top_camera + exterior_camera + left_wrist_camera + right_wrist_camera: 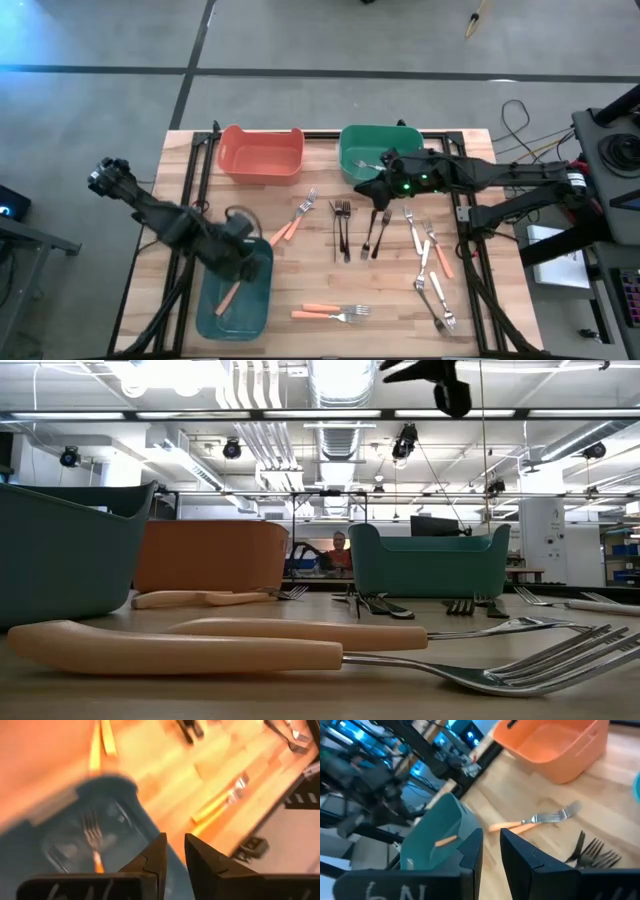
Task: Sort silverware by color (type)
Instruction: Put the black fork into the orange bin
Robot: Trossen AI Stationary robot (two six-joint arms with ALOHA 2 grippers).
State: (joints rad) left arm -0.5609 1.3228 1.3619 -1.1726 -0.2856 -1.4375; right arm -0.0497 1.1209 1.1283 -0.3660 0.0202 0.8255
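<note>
From above, the left claw (238,262) is lost in blur over the blue bin (262,312); its wrist view shows the fingers narrowly parted, holding nothing, above an orange-handled fork (93,837) lying in that bin. The right claw (378,190) hangs beside the green bin (352,150), fingers narrowly apart and empty. Black forks (343,222), white-handled forks (428,262) and more orange ones (330,312) lie on the table (390,300). The low view cuts off the nearest fork's tine tips. Writing on the right wrist looks like "6N".
</note>
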